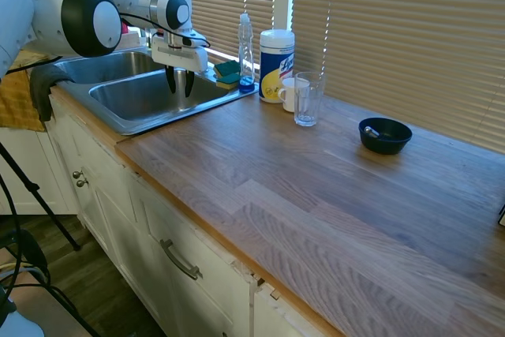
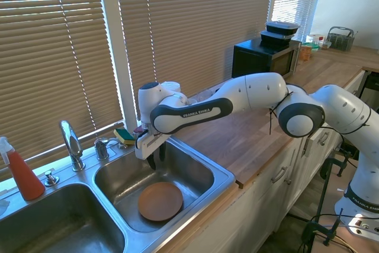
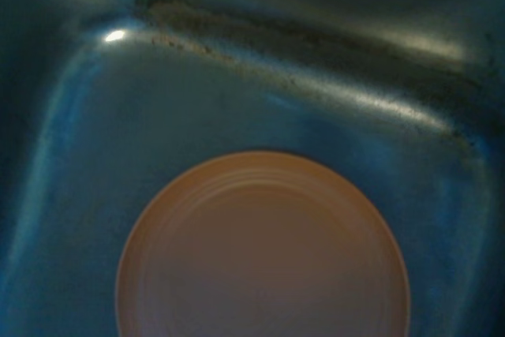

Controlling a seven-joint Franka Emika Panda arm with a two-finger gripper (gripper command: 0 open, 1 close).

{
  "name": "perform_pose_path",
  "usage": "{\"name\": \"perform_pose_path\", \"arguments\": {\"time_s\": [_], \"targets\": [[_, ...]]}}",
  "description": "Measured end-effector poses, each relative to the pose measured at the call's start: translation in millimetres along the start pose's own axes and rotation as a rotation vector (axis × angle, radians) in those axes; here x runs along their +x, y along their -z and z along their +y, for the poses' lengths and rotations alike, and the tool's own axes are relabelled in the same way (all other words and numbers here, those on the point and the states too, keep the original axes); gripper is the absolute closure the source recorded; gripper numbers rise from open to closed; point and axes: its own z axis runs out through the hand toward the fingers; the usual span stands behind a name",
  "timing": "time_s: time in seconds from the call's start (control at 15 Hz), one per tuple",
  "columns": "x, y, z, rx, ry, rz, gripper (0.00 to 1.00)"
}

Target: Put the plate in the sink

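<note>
The sink point(image 2: 204, 167) has two steel basins at the worktop's end. In the basin nearer the worktop the plate point(image 2: 160, 201) lies flat on the bottom, toward the front wall: round, shallow, terracotta-orange, with faint rings and a low rim, empty. Above it, near the back wall, hangs the gripper point(image 2: 156, 159), fingers slightly apart, holding nothing.

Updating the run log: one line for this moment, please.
plate: flat in sink, right basin | gripper: above plate, holding nothing | task: plate placed
</note>
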Motion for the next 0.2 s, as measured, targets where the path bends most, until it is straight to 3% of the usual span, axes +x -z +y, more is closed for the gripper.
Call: {"name": "perform_pose_path", "arguments": {"time_s": [0.2], "targets": [[7,53,12,0.039,-0.041,0.029,0.0]]}}
